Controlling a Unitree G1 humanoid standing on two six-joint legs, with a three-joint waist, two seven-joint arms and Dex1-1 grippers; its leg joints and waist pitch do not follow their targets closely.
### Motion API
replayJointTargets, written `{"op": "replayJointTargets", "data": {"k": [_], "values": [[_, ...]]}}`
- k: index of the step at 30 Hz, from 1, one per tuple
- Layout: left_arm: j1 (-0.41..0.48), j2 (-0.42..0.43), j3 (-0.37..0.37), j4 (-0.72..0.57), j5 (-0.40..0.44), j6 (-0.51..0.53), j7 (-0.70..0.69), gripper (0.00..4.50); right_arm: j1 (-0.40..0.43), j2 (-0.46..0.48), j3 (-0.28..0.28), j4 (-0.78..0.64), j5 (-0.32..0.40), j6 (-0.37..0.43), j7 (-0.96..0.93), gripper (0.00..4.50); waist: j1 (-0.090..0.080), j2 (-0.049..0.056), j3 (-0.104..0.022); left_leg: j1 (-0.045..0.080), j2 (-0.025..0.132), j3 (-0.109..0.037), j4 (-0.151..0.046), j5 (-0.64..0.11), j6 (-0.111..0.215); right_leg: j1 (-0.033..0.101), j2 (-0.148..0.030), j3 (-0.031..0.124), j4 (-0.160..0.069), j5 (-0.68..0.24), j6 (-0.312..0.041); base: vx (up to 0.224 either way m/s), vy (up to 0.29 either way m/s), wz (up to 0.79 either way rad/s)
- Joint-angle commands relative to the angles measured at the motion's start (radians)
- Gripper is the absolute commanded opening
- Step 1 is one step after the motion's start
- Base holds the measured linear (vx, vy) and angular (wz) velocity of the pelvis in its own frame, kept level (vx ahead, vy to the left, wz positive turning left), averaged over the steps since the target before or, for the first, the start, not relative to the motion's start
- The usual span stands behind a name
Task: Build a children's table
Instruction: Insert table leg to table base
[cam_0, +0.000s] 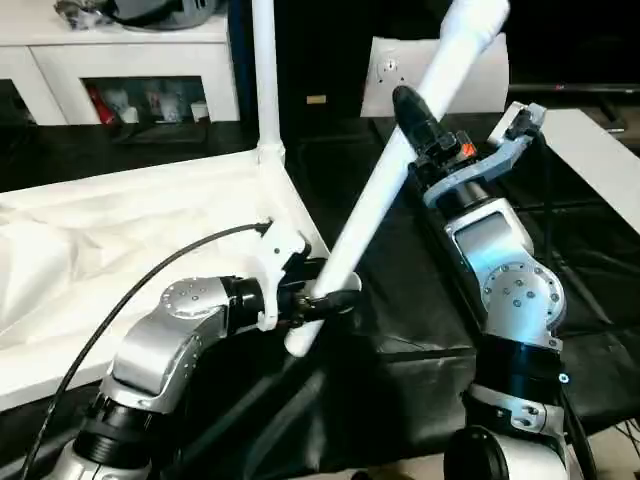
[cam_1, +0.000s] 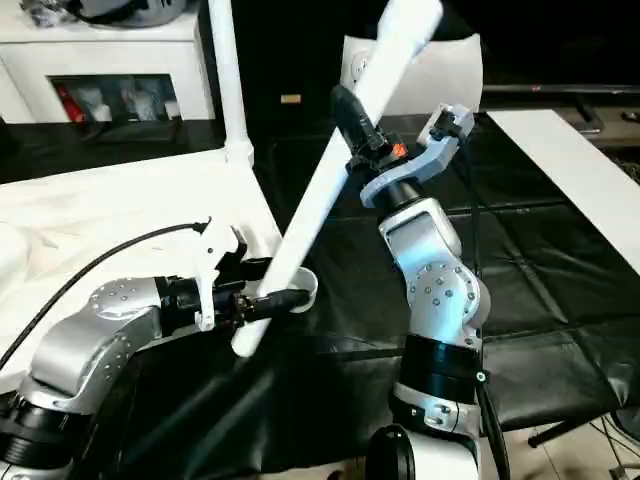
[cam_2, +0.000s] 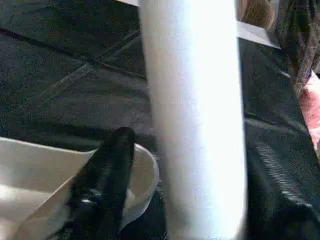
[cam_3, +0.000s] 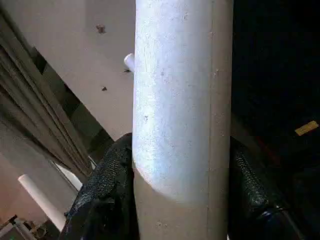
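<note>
The children's table top lies upside down on the left, with one white leg standing upright in its far corner socket. A second leg slants from upper right down to the near corner socket. My right gripper is shut on this leg's upper part, its fingers pressing on both sides. My left gripper is at the leg's lower end and stands open. One black finger stays apart from the leg, over the socket rim.
The black-covered work surface spreads beneath everything. A white cabinet with shelves stands at the back left, and a white board lies at the right. A black cable loops over the table top to my left arm.
</note>
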Motion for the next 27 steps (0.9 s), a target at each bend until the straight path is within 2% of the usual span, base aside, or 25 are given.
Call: {"op": "replayJointTargets", "data": {"k": [1, 2, 4, 5, 6, 9, 11, 15, 23, 24, 25, 27], "values": [[-0.006, 0.004, 0.001, -0.009, -0.003, -0.009, 0.006, 2.53, -0.011, 0.006, 0.011, -0.004, -0.002, -0.009, -0.001, 1.80, 0.004, 0.007, -0.071, -0.008, 0.002, 0.015, -0.048, 0.030, 0.040, 0.083, -0.043, 0.056, -0.036, 0.040, -0.181, 0.000, 0.000, 0.00], [-0.002, 0.006, 0.001, -0.011, -0.003, -0.012, 0.006, 2.42, -0.009, 0.004, 0.014, -0.004, -0.001, -0.010, 0.000, 1.80, 0.004, 0.007, -0.067, -0.007, 0.003, 0.016, -0.050, -0.005, 0.040, 0.082, -0.046, 0.056, -0.042, -0.014, -0.175, 0.000, 0.000, 0.00], [0.004, 0.008, 0.000, -0.013, 0.000, -0.018, 0.005, 2.34, -0.006, 0.000, 0.021, -0.004, 0.002, -0.014, -0.001, 1.80, 0.005, 0.008, -0.065, -0.007, 0.004, 0.016, -0.051, -0.024, 0.035, 0.081, -0.047, 0.056, -0.045, -0.053, -0.167, 0.000, 0.000, 0.00], [0.004, 0.008, 0.000, -0.013, 0.000, -0.018, 0.005, 2.34, -0.006, 0.000, 0.021, -0.004, 0.002, -0.014, -0.001, 1.80, 0.005, 0.008, -0.063, -0.006, 0.004, 0.017, -0.052, -0.044, 0.029, 0.080, -0.047, 0.056, -0.050, -0.093, -0.155, 0.000, 0.000, 0.00], [0.005, 0.008, 0.001, -0.013, 0.001, -0.023, 0.006, 2.08, -0.005, -0.002, 0.024, -0.003, 0.004, -0.018, -0.002, 1.80, 0.005, 0.008, -0.062, -0.006, 0.004, 0.017, -0.053, -0.052, 0.026, 0.079, -0.047, 0.056, -0.051, -0.112, -0.149, 0.000, 0.000, 0.00], [0.012, 0.011, 0.005, -0.020, -0.012, -0.017, -0.002, 1.92, -0.004, -0.006, 0.028, 0.004, 0.008, -0.030, -0.003, 1.80, 0.005, 0.009, -0.060, -0.005, 0.005, 0.016, -0.054, -0.089, 0.009, 0.075, -0.048, 0.054, -0.059, -0.202, -0.115, 0.000, 0.000, 0.00], [0.013, 0.014, 0.005, -0.021, -0.013, -0.018, -0.004, 1.68, -0.004, -0.008, 0.029, 0.006, 0.007, -0.034, -0.002, 1.80, 0.005, 0.010, -0.059, -0.005, 0.006, 0.015, -0.055, -0.098, 0.005, 0.072, -0.046, 0.054, -0.061, -0.217, -0.107, 0.000, 0.000, 0.00], [0.014, 0.021, 0.008, -0.027, -0.020, -0.010, -0.010, 1.57, -0.002, -0.011, 0.033, 0.008, 0.007, -0.041, -0.003, 1.79, 0.003, 0.010, -0.059, -0.004, 0.005, 0.014, -0.055, -0.120, -0.001, 0.070, -0.045, 0.053, -0.063, -0.237, -0.100, 0.000, 0.000, 0.00], [-0.002, 0.041, 0.018, -0.031, -0.031, 0.009, -0.016, 1.51, 0.007, -0.033, 0.043, 0.015, -0.002, -0.026, -0.013, 1.79, 0.004, 0.010, -0.063, -0.007, 0.004, 0.015, -0.051, -0.081, 0.006, 0.073, -0.045, 0.054, -0.054, -0.167, -0.116, 0.000, 0.000, 0.00], [-0.006, 0.044, 0.022, -0.030, -0.032, 0.013, -0.015, 1.51, 0.010, -0.040, 0.050, 0.017, -0.012, -0.028, -0.012, 2.35, 0.004, 0.010, -0.063, -0.007, 0.004, 0.015, -0.051, -0.081, 0.006, 0.073, -0.045, 0.054, -0.054, -0.167, -0.116, 0.000, 0.000, 0.00], [-0.009, 0.048, 0.025, -0.029, -0.032, 0.016, -0.014, 1.51, 0.015, -0.048, 0.056, 0.018, -0.020, -0.027, -0.010, 2.49, 0.004, 0.010, -0.064, -0.007, 0.004, 0.014, -0.050, -0.075, 0.007, 0.074, -0.044, 0.054, -0.053, -0.160, -0.115, 0.000, 0.000, 0.00], [-0.015, 0.054, 0.030, -0.026, -0.034, 0.019, -0.013, 1.51, 0.021, -0.059, 0.064, 0.021, -0.027, -0.025, -0.009, 2.49, 0.004, 0.010, -0.063, -0.007, 0.003, 0.015, -0.050, -0.075, 0.005, 0.073, -0.044, 0.053, -0.053, -0.164, -0.115, 0.000, 0.000, 0.00]]}}
